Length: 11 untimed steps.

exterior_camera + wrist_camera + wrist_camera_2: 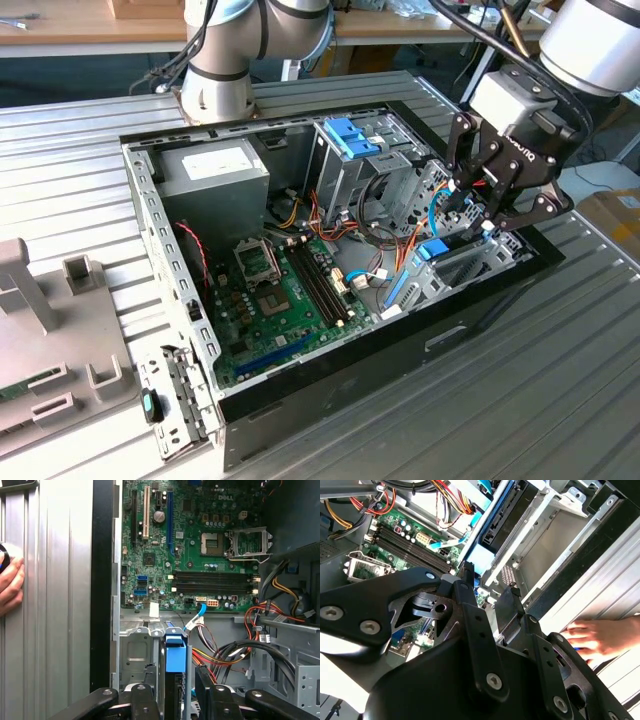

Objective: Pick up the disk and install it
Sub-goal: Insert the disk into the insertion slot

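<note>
The disk (175, 652) stands on edge in a metal bay at the case's front corner, its light-blue rail facing up; in the exterior view its blue end (432, 250) shows just below the gripper. My gripper (475, 222) hangs over it, open. Both wrist views show a black finger on either side of the disk, each with a small gap to it. In the second wrist view the gripper (490, 587) points at the disk's dark slab with its blue rail (481, 555).
The open computer case (150, 220) holds a green motherboard (280, 290), a grey power supply (215, 170), a tall drive cage with a blue clip (352, 138) and loose cables (400, 230). A person's hand (605, 635) rests on the ribbed table beside the case. A grey fixture (50, 320) sits at the exterior view's left.
</note>
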### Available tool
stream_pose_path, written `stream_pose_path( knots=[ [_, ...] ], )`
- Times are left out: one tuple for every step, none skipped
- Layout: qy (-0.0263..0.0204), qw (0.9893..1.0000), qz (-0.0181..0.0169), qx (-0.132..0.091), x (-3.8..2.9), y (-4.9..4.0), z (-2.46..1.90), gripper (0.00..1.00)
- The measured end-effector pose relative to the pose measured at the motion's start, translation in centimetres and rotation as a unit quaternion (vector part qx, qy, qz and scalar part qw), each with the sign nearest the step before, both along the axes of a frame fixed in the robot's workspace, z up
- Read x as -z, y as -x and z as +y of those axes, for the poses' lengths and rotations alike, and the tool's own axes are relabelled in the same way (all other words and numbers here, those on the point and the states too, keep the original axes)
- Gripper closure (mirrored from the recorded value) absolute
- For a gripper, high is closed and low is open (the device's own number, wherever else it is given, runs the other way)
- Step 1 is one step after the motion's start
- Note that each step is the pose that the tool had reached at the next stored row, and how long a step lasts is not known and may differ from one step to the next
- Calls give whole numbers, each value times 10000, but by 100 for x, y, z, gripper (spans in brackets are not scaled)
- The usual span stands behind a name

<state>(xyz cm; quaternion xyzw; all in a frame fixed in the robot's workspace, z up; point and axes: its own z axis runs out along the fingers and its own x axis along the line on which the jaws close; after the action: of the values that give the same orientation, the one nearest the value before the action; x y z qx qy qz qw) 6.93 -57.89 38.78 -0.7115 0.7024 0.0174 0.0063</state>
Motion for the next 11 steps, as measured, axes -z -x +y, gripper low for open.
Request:
stream_pose_path(
  knots=[
    [0, 10000, 0, 0, 1, 0, 0, 56],
    [0, 10000, 0, 0, 3, 0, 0, 56],
    [0, 10000, 0, 0, 3, -5, 0, 56],
    [0, 10000, 0, -1, 3, -11, 1, 56],
    [-1, 10000, 0, -1, 3, -17, 2, 56],
    [0, 10000, 0, 0, 2, -30, 3, 56],
    [0, 10000, 0, 0, 3, -41, 5, 56],
    [-2, 10000, 0, 0, 4, -52, 9, 56],
    [-1, 10000, 0, -1, 3, -67, 17, 56],
    [-1, 10000, 0, -2, 3, -83, 27, 56],
    [-1, 10000, 0, -6, 4, -116, 45, 56]
  ],
)
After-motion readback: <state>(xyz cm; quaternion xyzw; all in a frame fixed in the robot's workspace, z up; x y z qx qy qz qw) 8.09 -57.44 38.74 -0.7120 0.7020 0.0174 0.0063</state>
